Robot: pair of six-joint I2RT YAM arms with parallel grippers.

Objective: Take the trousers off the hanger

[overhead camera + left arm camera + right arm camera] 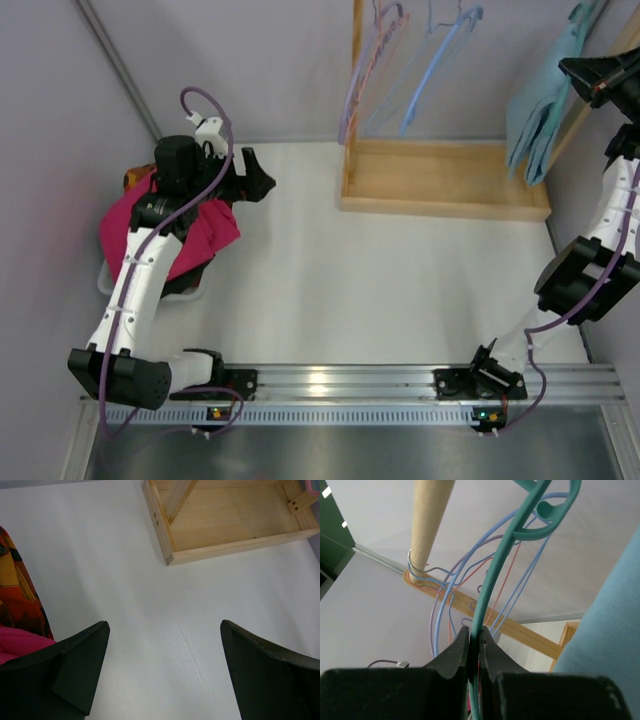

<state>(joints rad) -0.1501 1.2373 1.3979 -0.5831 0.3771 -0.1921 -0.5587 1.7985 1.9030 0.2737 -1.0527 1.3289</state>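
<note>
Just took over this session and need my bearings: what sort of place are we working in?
Probably a lab test booth staged for laundry practice, not a home: plain walls box in a white table, a metal mounting rail runs along its near edge, and a small wooden rack holds hangers.

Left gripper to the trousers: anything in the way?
Yes. The wooden rack and its spare hangers stand between the open left gripper and the trousers, which hang at its right end. The right gripper is shut on the hanger.
</note>
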